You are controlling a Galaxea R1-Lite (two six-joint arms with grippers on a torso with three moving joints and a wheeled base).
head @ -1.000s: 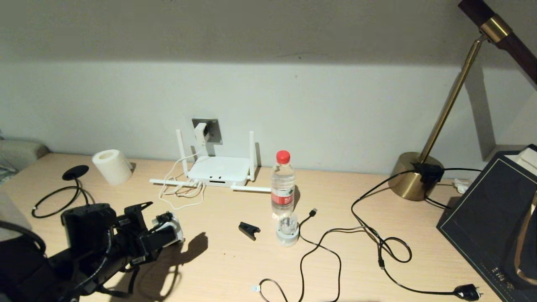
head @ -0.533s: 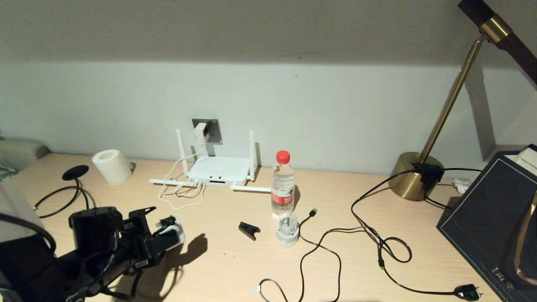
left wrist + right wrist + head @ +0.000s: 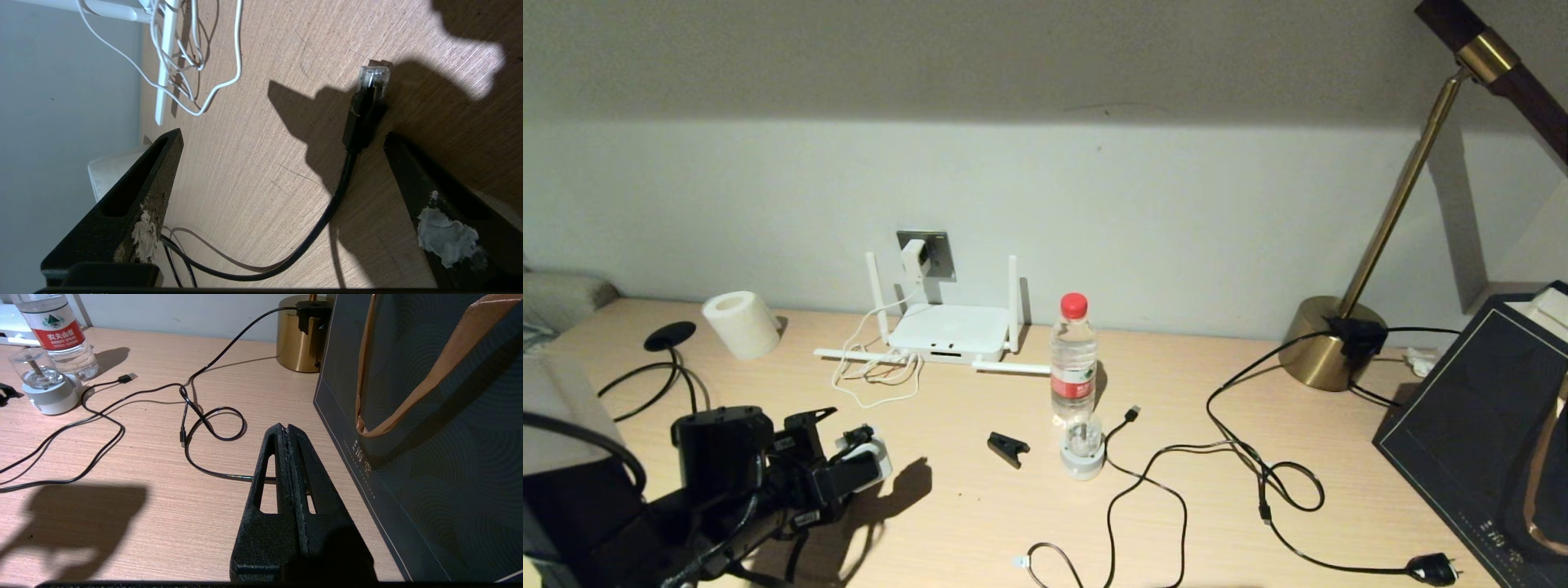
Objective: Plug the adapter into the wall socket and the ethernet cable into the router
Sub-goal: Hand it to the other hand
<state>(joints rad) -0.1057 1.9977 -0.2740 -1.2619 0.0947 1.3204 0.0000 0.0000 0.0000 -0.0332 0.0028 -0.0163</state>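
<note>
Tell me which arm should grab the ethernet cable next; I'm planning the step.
Left. Its open claw hangs over the ethernet cable, whose connector lies between the fingers on the desk. The right claw is shut, far off beside the dark bag.

We face a plain pale wall, shadowed along its upper part, rising behind a light wooden desk where a brass lamp stands at our right, casting hard shadows.
</note>
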